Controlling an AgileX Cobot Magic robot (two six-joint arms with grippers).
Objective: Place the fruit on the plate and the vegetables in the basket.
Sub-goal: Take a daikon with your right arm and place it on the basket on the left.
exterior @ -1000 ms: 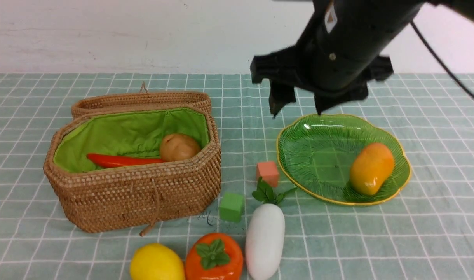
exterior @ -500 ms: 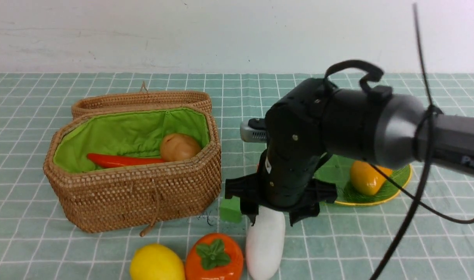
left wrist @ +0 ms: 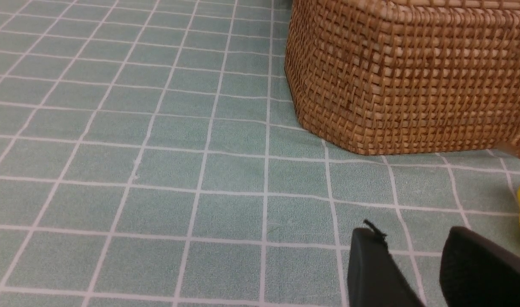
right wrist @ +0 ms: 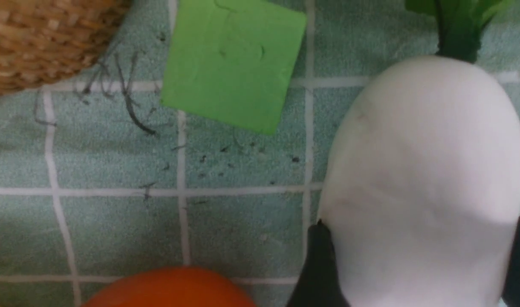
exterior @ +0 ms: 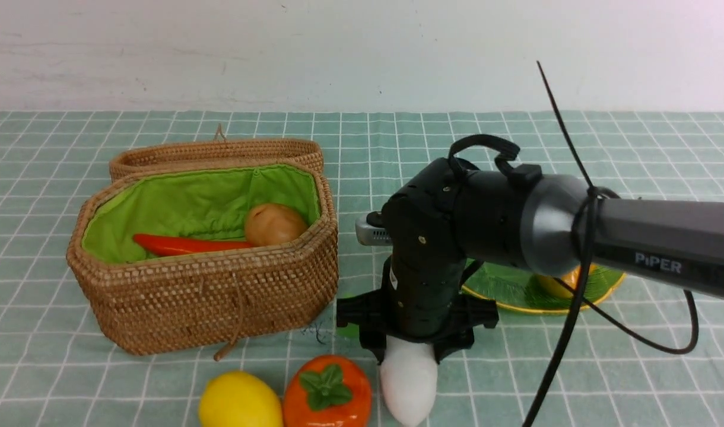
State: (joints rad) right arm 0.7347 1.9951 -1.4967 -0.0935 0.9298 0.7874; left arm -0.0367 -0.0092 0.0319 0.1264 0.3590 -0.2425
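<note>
Right gripper now down over our white, green-leaved toy radish.
Jaws apart astride it, unclamped; brown woven wicker basket next, we judge.

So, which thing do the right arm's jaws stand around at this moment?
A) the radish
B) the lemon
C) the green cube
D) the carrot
A: in the right wrist view the right arm's jaws stand one on each side of the white radish, and the front view shows the same.
</note>
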